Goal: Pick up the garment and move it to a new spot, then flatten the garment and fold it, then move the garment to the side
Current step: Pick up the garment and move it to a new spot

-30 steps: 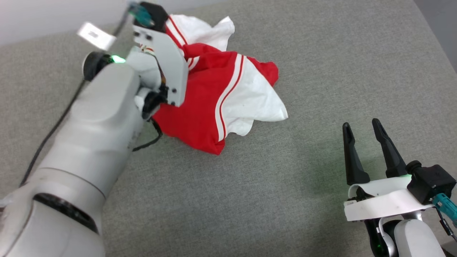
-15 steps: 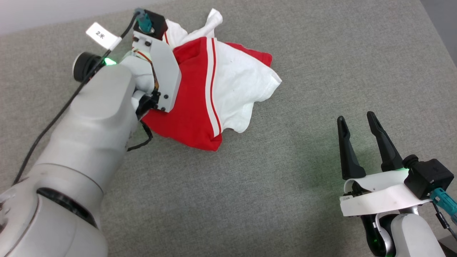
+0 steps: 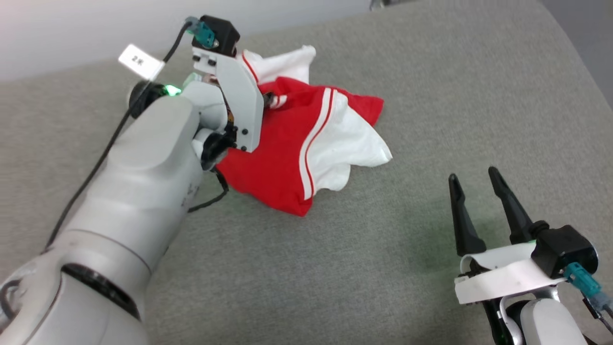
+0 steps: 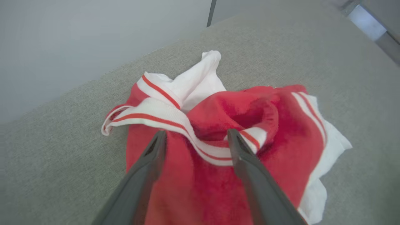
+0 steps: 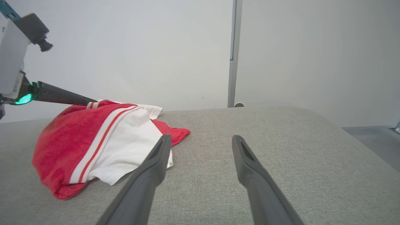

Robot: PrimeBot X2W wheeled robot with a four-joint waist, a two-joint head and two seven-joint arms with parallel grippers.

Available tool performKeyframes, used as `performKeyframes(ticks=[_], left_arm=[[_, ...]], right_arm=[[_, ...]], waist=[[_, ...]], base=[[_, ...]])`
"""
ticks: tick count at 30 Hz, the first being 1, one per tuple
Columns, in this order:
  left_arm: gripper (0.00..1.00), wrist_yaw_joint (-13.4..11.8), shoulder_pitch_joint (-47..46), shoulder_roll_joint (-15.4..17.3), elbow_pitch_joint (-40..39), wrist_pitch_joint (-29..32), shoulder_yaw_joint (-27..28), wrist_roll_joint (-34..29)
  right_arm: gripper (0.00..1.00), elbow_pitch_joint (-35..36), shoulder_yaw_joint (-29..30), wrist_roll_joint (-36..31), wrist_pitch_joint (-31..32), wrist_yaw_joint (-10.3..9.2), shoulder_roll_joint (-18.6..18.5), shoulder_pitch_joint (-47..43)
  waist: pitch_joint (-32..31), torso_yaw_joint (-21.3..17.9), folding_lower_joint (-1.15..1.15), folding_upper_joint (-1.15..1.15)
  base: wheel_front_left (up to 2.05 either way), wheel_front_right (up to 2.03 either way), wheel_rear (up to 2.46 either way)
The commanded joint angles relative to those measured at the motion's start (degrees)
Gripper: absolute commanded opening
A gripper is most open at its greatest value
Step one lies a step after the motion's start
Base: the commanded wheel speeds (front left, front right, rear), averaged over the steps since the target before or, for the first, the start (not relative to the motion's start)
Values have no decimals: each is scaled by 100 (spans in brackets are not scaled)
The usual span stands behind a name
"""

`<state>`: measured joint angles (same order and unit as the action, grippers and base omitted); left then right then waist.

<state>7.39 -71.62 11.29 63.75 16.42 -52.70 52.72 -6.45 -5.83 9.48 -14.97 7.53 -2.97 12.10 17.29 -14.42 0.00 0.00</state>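
One red jersey (image 3: 287,158) and one grey padded surface (image 3: 383,263) are counted. Two grippers are counted, the left gripper (image 4: 194,136) and the right gripper (image 3: 472,175), each with two dark fingers (image 5: 147,178). One white label (image 3: 138,61) is counted.

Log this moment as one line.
garment: crumpled on grey surface | left tool: open, astride its trim | right tool: open, clear of it

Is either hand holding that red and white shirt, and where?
Nothing is held. The left hand stands open around the striped trim of the crumpled red-and-white jersey; the right hand is open, apart from it.
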Motion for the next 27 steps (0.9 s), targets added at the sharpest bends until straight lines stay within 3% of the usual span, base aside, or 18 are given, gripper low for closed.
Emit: performKeyframes(ticks=[1, 13, 24, 27], left_arm=[[100, 14, 132, 35, -64, -82, 41, 99], [100, 15, 1794, 447, -890, -1105, 489, 1263], [100, 9, 3866, 837, -1538, -2235, 754, 1844], [100, -111, 4339, 962, -1750, -2649, 813, 1827]], right_arm=[[100, -24, 6, -77, -31, -8, 12, -105], [100, -248, 78, -267, -18, -8, -186, -660], [100, -56, 460, -297, 190, -8, -426, -1404], [100, 1, 492, -293, 259, -8, -472, -1565]], waist=[[-329, 253, 0, 0], [-996, 728, 0, 0], [-1317, 1246, 0, 0], [-1417, 1323, 0, 0]], base=[[0, 0, 0], [0, 0, 0], [0, 0, 0], [0, 0, 0]])
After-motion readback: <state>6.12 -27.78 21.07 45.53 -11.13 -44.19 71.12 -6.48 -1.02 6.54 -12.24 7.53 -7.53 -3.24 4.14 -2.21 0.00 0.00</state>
